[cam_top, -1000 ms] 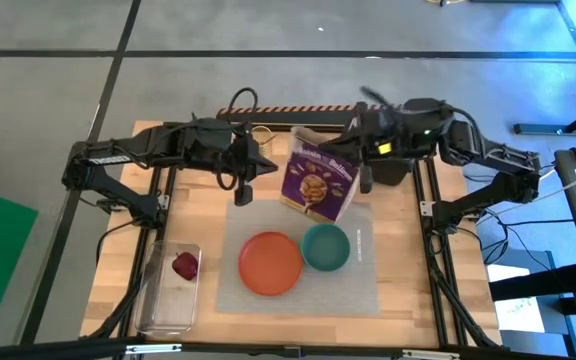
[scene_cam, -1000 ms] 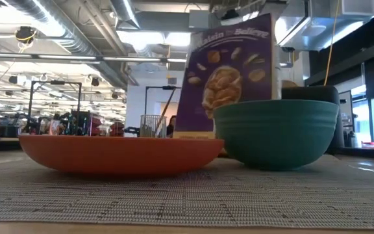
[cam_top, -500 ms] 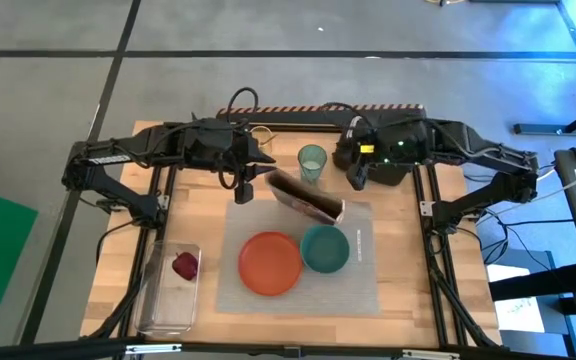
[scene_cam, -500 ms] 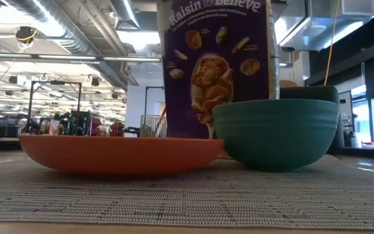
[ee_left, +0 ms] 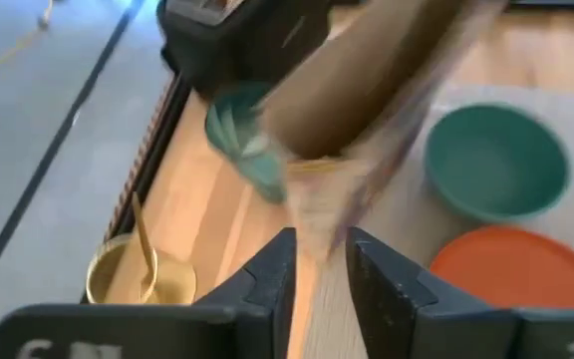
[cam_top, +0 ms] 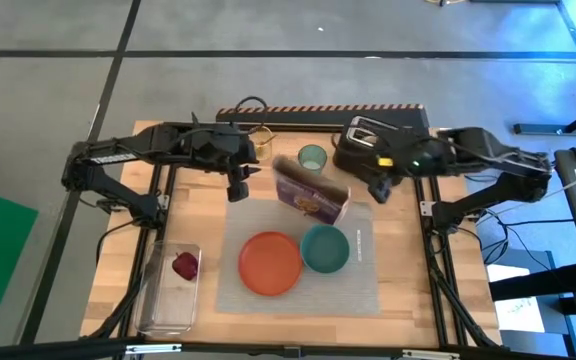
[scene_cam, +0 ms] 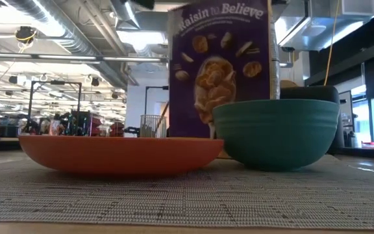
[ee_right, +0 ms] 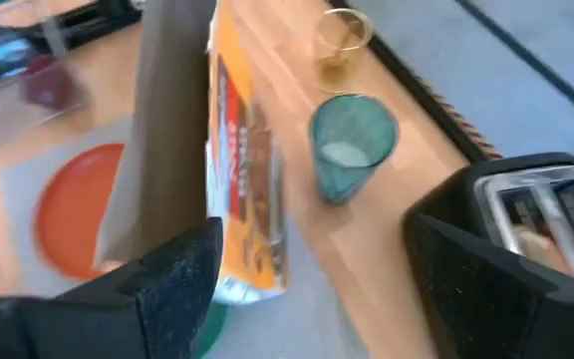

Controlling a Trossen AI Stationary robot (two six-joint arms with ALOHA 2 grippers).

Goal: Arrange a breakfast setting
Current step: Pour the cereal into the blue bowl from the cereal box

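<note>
A round orange plate [cam_top: 271,263] and a smaller teal bowl [cam_top: 325,248] rest on the grey placemat [cam_top: 363,282]. A purple cereal box [cam_top: 311,196] stands on its bottom at the mat's far edge, leaning a little, and shows behind the bowl [scene_cam: 274,133] in the low view. Behind the box stands the green cup [cam_top: 312,158]. A gold spoon [ee_left: 143,234] stands in a gold cup. My right gripper [cam_top: 378,190] hangs wide open just right of the box [ee_right: 207,150]. My left gripper [cam_top: 238,187] hangs left of it, its fingers [ee_left: 277,274] a little apart with nothing between them.
A black toaster [cam_top: 368,140] stands at the far right, close behind my right gripper. A clear tray [cam_top: 171,290] at the near left holds a dark red fruit [cam_top: 184,265]. Bare wood lies between the tray and the mat.
The cereal box, held tilted in the air by my right gripper a second ago, has swung upright and come down onto the mat's far edge. My right gripper has let go, tipped downward and drawn off toward the table's right edge. My left gripper has tipped downward.
</note>
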